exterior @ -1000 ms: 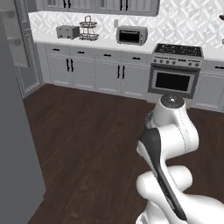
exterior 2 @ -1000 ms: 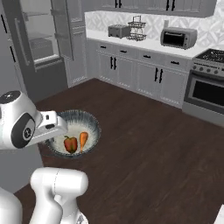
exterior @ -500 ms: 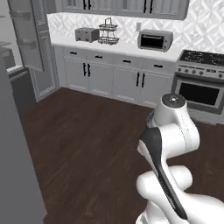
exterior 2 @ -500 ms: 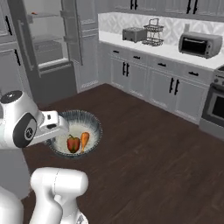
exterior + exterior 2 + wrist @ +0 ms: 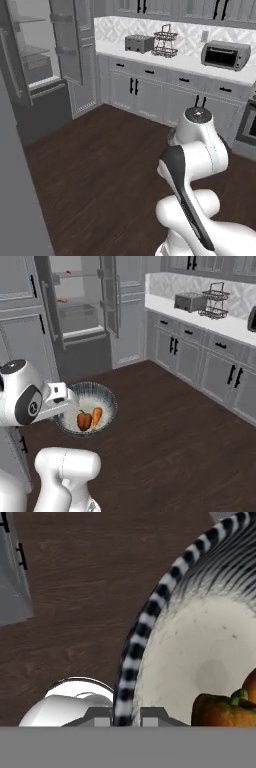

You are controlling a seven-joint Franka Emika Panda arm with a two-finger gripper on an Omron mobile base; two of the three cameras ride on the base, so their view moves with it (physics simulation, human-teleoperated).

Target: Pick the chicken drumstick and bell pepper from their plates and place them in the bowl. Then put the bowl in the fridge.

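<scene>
Jaws were pinched on the bowl (image 5: 86, 413) rim only; drumstick (image 5: 96, 417) and pepper (image 5: 83, 420) could spill if the bowl tilted entering the fridge (image 5: 75, 311).

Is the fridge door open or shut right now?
Open. The fridge shows glass shelves and a drawer inside, with its door swung outward.

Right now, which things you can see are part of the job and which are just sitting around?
Job: bowl, held at its rim by the gripper; bell pepper; chicken drumstick; open fridge.

Lying about: toaster, wire rack, toaster oven.
</scene>
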